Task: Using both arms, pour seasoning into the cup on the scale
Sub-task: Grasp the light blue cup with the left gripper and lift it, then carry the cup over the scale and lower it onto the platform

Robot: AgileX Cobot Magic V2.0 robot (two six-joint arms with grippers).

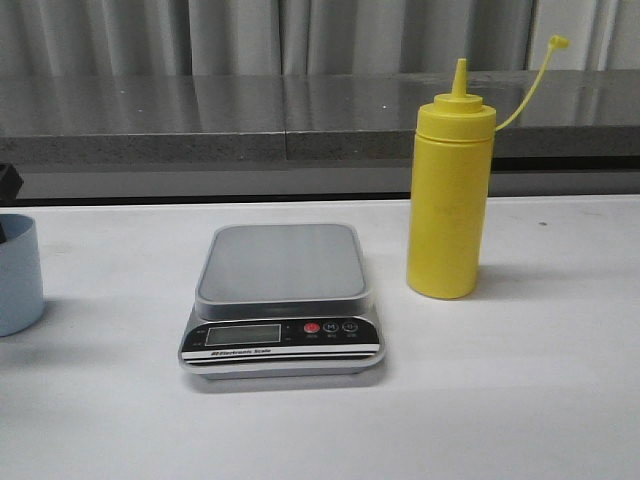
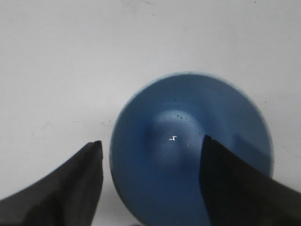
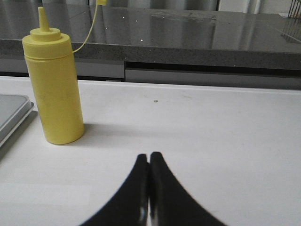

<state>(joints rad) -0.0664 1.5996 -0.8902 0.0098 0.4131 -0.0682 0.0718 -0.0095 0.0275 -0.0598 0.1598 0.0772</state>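
The silver-grey scale [image 1: 283, 265] sits mid-table with nothing on its platform. The tall yellow seasoning bottle [image 1: 450, 200] stands upright to its right, with its cap hanging off on its tether. The light blue cup [image 1: 15, 275] stands at the far left edge of the front view. My left gripper [image 2: 151, 141] is open and looks straight down into the cup [image 2: 188, 117]. One finger [image 2: 80, 179] is outside the rim and the other [image 2: 230, 179] is over the cup's mouth. My right gripper [image 3: 149, 155] is shut and empty, well above the table, to the right of the bottle [image 3: 54, 94].
A grey counter ledge [image 1: 300, 120] runs along the back of the white table. The scale's edge [image 3: 11, 113] shows beside the bottle in the right wrist view. Only a black corner of my left arm [image 1: 8, 180] shows in the front view.
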